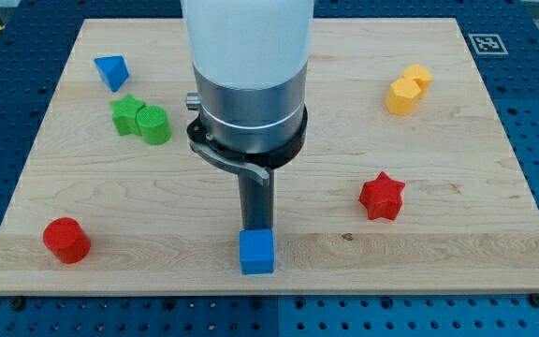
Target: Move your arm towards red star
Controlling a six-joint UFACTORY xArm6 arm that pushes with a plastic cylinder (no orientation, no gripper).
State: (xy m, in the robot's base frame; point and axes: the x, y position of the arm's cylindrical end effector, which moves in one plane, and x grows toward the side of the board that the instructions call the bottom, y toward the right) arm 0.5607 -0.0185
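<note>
The red star (382, 197) lies on the wooden board at the view's right, below the middle. My dark rod comes down from the arm's white and grey body at the view's centre. My tip (255, 228) sits just above the blue cube (256, 252), touching or nearly touching its top edge. The tip is well to the left of the red star and a little lower.
A red cylinder (66, 240) lies at the bottom left. A green star (127, 114) and a green cylinder (154, 124) sit together at the upper left, with a blue triangular block (111, 71) above them. Two yellow blocks (408, 90) touch at the upper right.
</note>
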